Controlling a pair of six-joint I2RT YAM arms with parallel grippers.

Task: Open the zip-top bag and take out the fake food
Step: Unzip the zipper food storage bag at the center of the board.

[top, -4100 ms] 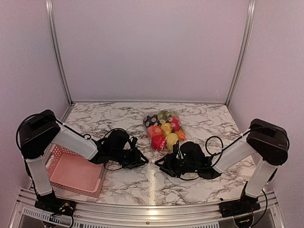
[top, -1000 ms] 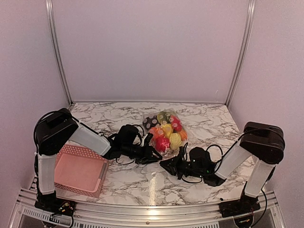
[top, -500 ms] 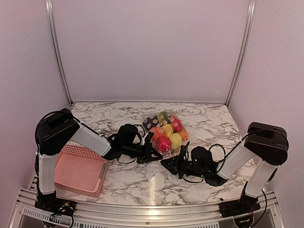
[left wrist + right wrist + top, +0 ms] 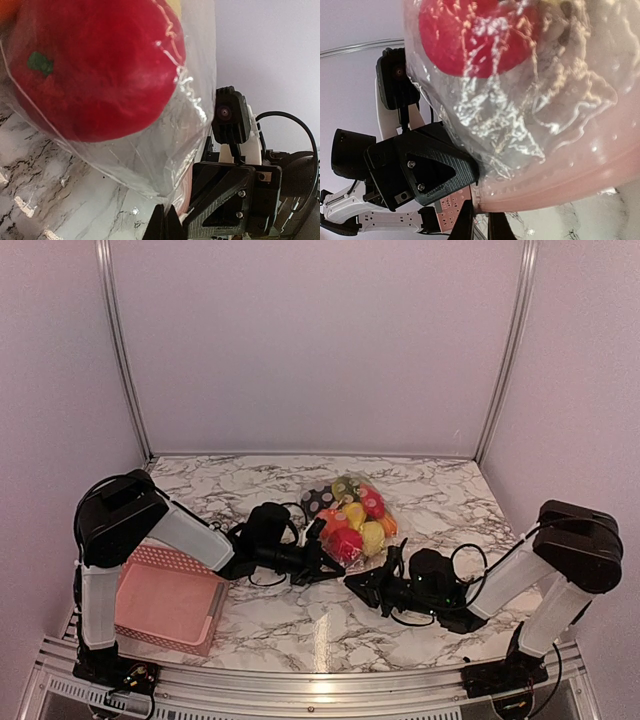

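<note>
The clear zip-top bag [image 4: 352, 512] lies mid-table, full of fake food: a red apple [image 4: 345, 543], yellow, orange, green and dark pieces. My left gripper [image 4: 330, 562] and right gripper [image 4: 358, 583] meet at its near end. In the left wrist view my left gripper [image 4: 167, 226] is shut on a fold of the bag's plastic [image 4: 150, 160] below the apple [image 4: 95, 65]. In the right wrist view my right gripper [image 4: 480, 222] is shut on the bag's pink zip strip [image 4: 560, 185], with the left gripper [image 4: 420, 170] right opposite it.
A pink mesh basket [image 4: 165, 600] stands at the front left beside the left arm. Metal posts and pale walls close in the back and sides. Black cables loop by both wrists.
Since four seconds ago both grippers closed in on the bag's near end and took hold. In the last second the right arm drew slightly right; the bag barely shifted.
</note>
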